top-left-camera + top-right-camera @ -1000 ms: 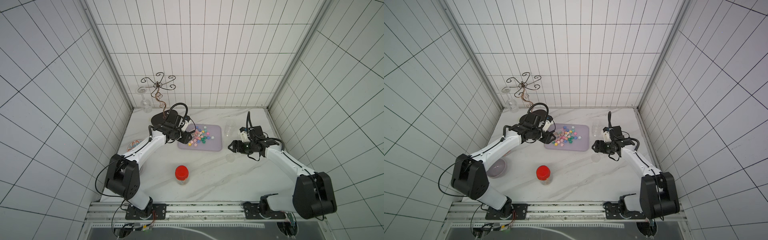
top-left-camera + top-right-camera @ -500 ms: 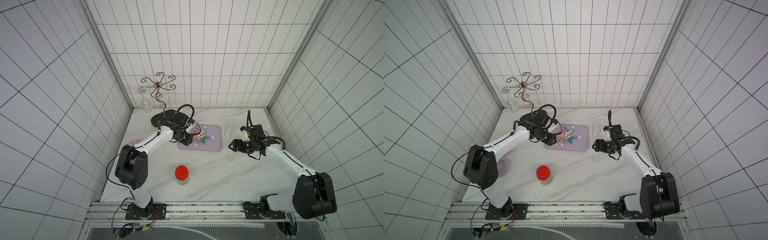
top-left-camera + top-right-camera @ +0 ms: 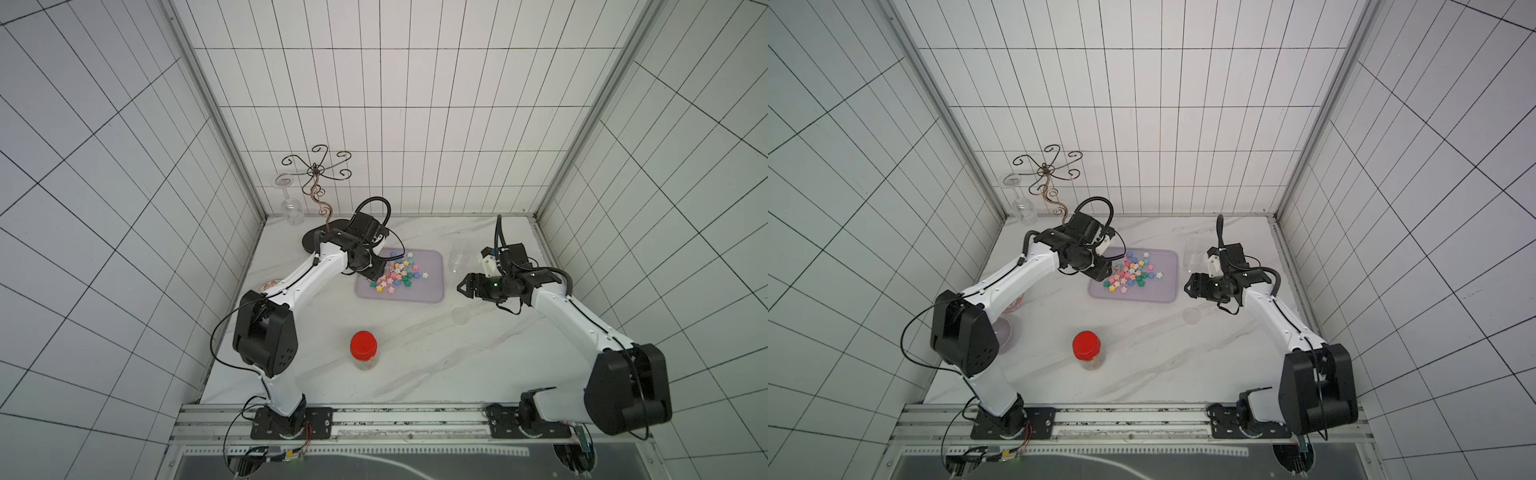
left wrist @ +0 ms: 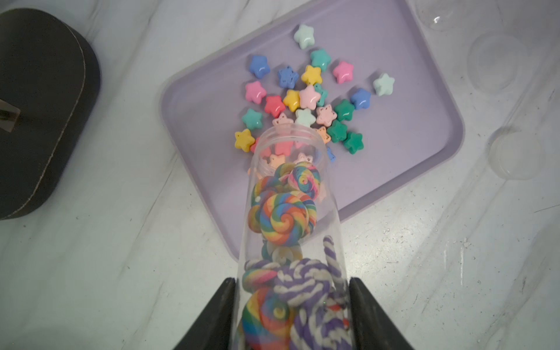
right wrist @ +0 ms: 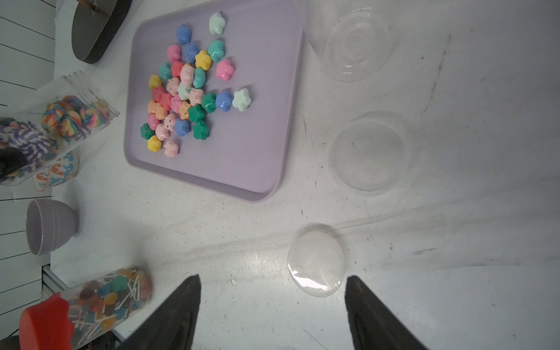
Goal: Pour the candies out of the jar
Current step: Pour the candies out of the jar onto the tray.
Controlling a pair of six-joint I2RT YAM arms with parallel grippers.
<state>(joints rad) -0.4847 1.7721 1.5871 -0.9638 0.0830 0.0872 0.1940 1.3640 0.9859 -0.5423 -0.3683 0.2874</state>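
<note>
Looking down from high above in both top views, seemingly tilted rearward; close from each wrist, sharing the tray.

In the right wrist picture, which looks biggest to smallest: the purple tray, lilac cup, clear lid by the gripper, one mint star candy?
1. purple tray
2. clear lid and lilac cup: they look about alike, and the lid lies nearer the camera, so I won't rank them
3. mint star candy, smallest by far

jar base: runs off the picture's edge.
red lid: cropped at a corner.
dish: mostly hidden behind the left arm, perhaps patterned.
</note>
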